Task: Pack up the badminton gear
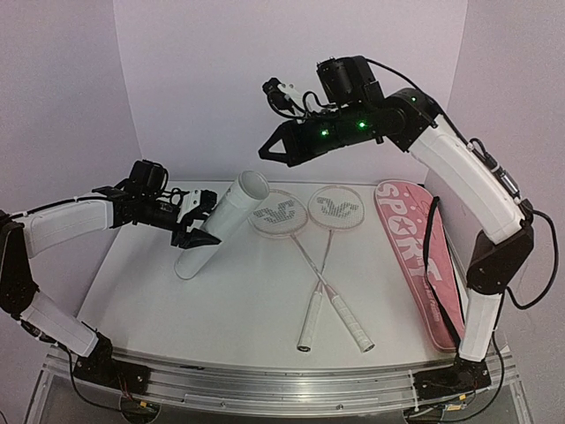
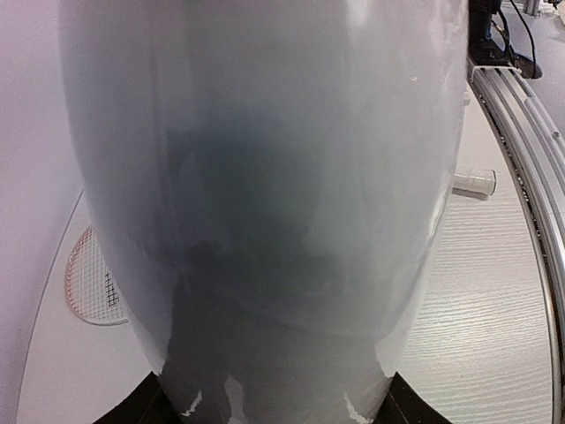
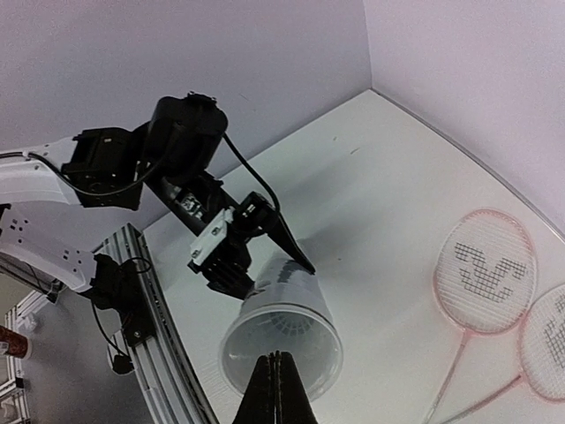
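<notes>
The left end effector [image 1: 199,221] is clamped round the tall white cardboard tube [image 1: 234,208], tipping its open mouth upward, likely for loading. A white feather shuttlecock [image 3: 282,329] seems to sit inside. Right of the tube, two thin white-framed rackets [image 1: 276,215] lie crossed on the tabletop [image 1: 221,309], with the long pink bag [image 1: 415,256] beyond them. Above the tube's mouth, the right end effector [image 1: 265,155] hangs pinched shut, apparently empty.
</notes>
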Controlling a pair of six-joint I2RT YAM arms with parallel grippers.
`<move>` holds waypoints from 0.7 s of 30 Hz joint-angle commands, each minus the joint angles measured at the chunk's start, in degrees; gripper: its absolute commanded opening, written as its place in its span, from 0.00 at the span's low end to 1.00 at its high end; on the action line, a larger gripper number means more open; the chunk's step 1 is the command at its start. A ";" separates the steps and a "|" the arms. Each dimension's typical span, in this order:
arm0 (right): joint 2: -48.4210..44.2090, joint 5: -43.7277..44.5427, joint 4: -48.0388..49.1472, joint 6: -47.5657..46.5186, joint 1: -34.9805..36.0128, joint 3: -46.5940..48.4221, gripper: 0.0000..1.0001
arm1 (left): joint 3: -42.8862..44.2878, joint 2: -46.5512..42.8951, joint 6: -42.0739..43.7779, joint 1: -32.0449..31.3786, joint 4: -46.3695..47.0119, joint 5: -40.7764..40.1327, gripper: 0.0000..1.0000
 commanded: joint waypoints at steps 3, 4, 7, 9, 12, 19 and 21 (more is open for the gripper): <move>1.22 -5.88 4.14 1.88 0.34 -0.21 0.00 | 1.31 -0.39 -1.15 -0.29 0.16 2.11 0.26; 1.32 -5.90 4.16 1.93 0.32 -0.18 0.00 | 1.34 -0.39 -1.10 -0.31 0.17 2.03 0.26; 1.51 -6.11 4.15 1.94 0.31 -0.28 0.00 | 1.52 -0.27 -1.20 -0.26 0.21 2.02 0.26; 1.84 -6.73 4.16 1.95 0.35 -0.35 0.00 | 1.71 -0.14 -1.39 -0.25 0.22 2.01 0.26; 3.02 -8.59 4.22 2.55 0.29 -1.14 0.00 | 1.91 0.04 -1.55 -0.28 0.22 2.01 0.26; 6.18 -11.16 4.36 3.71 0.33 -5.08 0.00 | 2.18 0.31 -1.53 -0.28 0.24 2.03 0.26; 6.50 -10.61 4.39 3.58 0.32 -5.91 0.00 | 2.16 0.27 -1.60 -0.26 0.39 2.07 0.26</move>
